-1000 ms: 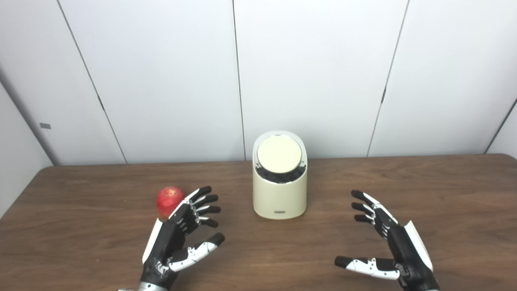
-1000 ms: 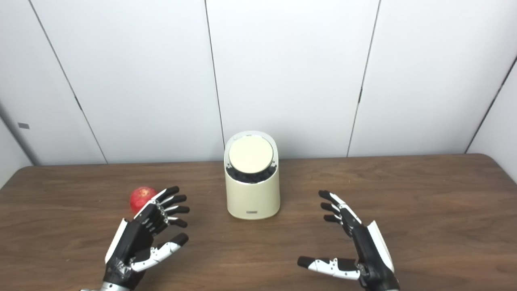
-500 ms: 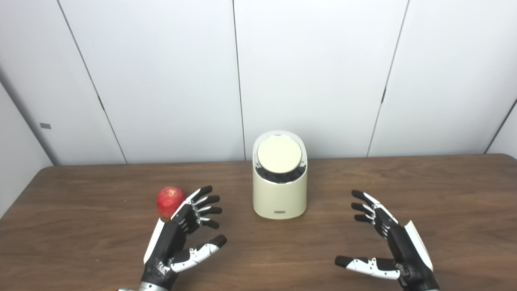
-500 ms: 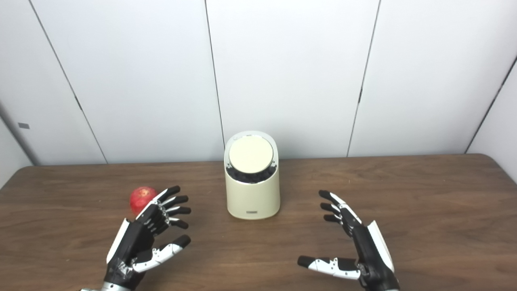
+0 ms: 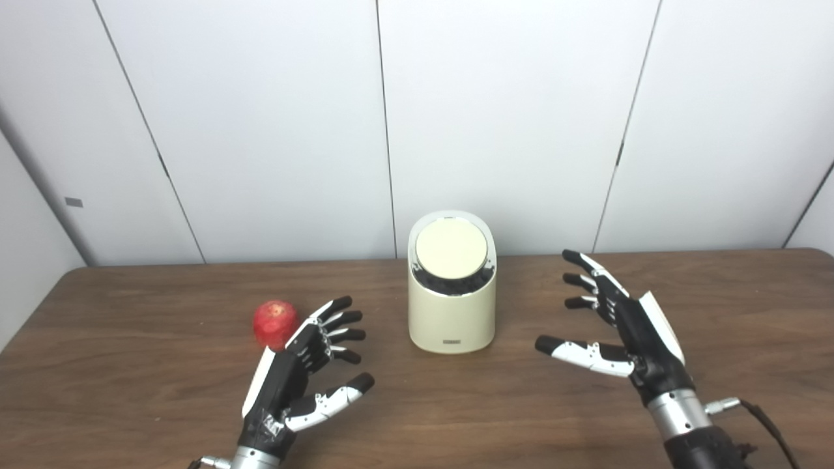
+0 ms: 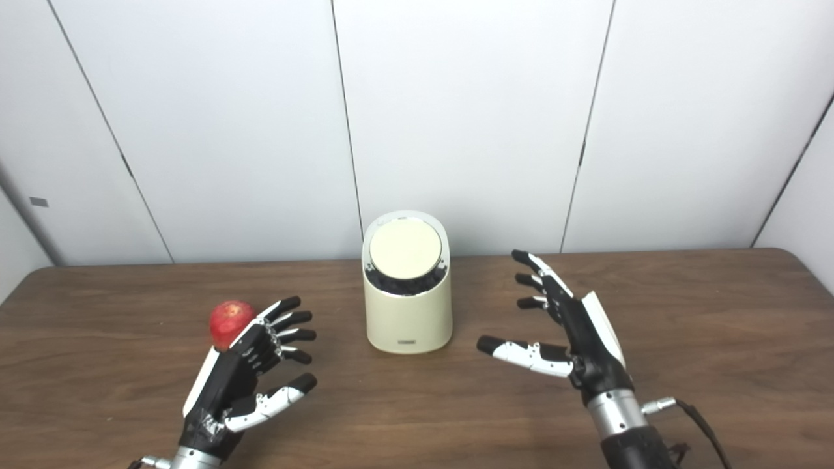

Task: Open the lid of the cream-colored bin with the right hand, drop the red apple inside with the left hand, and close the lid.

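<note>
Lifted forward since a moment ago, right hand hovers fingers spread at the cream-colored bin's three o'clock, round lid closed. Left hand, fingers apart, empty; glossy red apple at its eleven o'clock on the brown wood table, white panels behind.

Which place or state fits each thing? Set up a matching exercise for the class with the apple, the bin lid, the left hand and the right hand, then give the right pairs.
Things:
1. red apple
2. lid of the cream-colored bin
3. left hand
4. right hand

Places or states:
A. open, to the right of the bin, touching nothing
B. shut, tilted toward the camera
C. on the table, left of the bin
D. open, just in front of the apple

Pairs: 1-C, 2-B, 3-D, 4-A
</note>
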### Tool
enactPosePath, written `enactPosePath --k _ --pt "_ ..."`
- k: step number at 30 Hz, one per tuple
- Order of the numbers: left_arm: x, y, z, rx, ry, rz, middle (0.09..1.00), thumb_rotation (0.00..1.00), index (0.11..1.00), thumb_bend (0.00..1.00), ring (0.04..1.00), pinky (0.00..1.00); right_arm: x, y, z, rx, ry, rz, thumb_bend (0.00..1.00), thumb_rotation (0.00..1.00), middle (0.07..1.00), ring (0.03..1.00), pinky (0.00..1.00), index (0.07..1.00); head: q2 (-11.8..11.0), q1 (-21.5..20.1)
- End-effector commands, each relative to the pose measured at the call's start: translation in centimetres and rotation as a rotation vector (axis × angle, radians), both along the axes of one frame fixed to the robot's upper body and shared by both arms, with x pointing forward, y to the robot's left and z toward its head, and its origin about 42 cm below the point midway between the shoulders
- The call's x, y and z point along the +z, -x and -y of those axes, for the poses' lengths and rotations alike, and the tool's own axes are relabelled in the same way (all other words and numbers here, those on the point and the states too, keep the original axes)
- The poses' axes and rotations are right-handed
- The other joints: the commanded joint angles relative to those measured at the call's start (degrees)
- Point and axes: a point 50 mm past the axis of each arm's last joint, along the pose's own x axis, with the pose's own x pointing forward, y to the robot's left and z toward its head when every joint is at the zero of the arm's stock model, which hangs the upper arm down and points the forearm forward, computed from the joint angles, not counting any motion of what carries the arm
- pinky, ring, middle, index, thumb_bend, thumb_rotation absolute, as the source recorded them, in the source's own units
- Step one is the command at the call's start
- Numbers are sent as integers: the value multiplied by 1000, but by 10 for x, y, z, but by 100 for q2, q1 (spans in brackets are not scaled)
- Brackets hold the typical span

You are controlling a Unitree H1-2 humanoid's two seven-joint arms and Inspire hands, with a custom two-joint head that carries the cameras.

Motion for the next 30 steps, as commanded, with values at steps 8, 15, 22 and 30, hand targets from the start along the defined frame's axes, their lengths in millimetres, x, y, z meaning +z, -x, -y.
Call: enactPosePath --k 8,15,22,30 --pt "11 -14 8 -12 22 69 810 132 878 683 735 600 96 -37 -13 -25 35 55 852 331 931 895 743 932 -30 -47" --pt "10 -15 10 -37 10 68 817 122 882 678 745 607 121 -61 -26 -28 112 75 853 278 935 909 768 922 -20 -65" --pt "9 -16 11 -35 22 59 816 122 874 676 751 616 135 -81 -46 -28 211 61 873 310 940 869 680 937 -42 -55" --pt "9 -19 10 -17 14 67 815 138 874 682 744 611 140 -96 -65 -8 277 47 893 340 944 838 632 946 -59 -61"
